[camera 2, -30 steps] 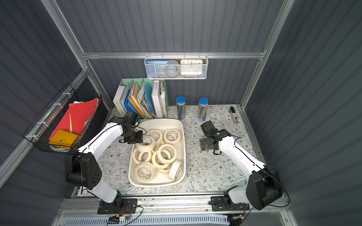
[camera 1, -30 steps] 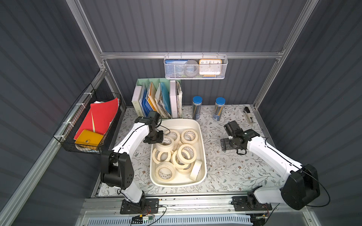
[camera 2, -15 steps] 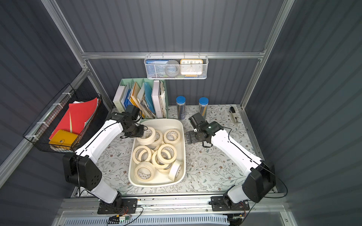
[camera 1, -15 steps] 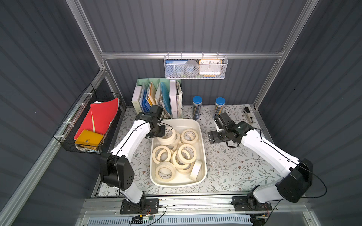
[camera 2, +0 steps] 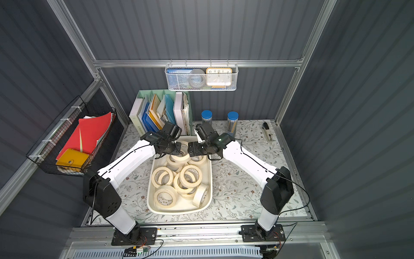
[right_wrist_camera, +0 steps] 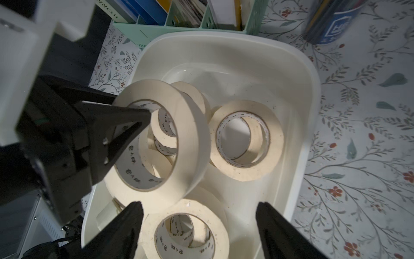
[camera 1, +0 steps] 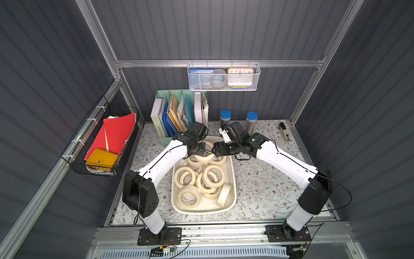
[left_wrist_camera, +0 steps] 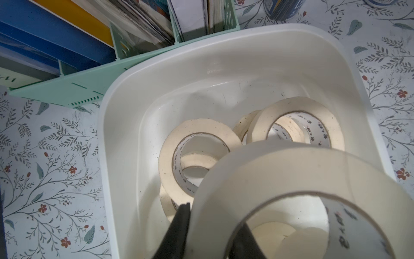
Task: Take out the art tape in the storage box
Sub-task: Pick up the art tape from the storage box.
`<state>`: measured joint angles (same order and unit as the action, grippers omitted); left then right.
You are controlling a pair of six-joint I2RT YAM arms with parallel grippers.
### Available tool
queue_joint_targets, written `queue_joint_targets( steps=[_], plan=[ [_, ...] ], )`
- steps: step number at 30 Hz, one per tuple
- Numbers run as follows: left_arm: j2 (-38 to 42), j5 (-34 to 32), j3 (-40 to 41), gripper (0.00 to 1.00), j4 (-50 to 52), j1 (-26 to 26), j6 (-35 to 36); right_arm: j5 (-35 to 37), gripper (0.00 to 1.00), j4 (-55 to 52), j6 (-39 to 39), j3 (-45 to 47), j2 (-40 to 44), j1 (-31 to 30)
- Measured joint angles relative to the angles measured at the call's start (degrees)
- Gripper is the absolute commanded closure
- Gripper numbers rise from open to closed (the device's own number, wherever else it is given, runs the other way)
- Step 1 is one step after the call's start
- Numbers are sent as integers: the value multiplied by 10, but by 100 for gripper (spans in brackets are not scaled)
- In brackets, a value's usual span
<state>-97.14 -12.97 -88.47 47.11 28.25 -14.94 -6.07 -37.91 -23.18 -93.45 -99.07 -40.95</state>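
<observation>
The left gripper point(right_wrist_camera: 145, 118) is clamping a roll of art tape point(right_wrist_camera: 197, 134) by its wall, one finger inside the core and one outside, and is holding it tilted above the storage box point(right_wrist_camera: 309, 112). The right gripper point(right_wrist_camera: 199, 210) is hovering just beside that roll, opposite the left gripper, with its jaws standing apart and nothing between them. Beneath both grippers the other rolls point(camera 1: 188, 176) are lying heaped inside the box, and one of them is leaning on edge against the wall on the side of the right arm's base.
</observation>
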Motion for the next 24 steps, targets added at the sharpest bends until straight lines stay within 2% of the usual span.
queue_joint_targets(
  steps=[4,7,11,12,15,19,20,24],
  plan=[
    [-4,-7,-1,97,-3,9,-1,-7,24,6,-5,-25,-35,-5],
    [-4,-8,-4,97,-3,15,-2,-5,34,6,-7,-36,-53,-5],
    [-4,-9,-7,97,-8,19,-3,3,42,1,-12,-45,-69,-5],
    [-4,-10,-7,97,-8,20,-3,6,47,-1,-12,-50,-73,-5],
    [-4,-19,-7,96,-7,21,-4,19,72,-8,-13,-56,-81,-3],
    [-4,-33,-7,94,-10,26,-16,38,96,-8,-28,-59,-85,-2],
    [-4,-36,-7,90,-10,27,-16,43,100,-10,-30,-59,-85,-3],
    [1,-34,-1,46,-19,28,-16,54,100,-15,-25,-60,-85,-4]
  ],
)
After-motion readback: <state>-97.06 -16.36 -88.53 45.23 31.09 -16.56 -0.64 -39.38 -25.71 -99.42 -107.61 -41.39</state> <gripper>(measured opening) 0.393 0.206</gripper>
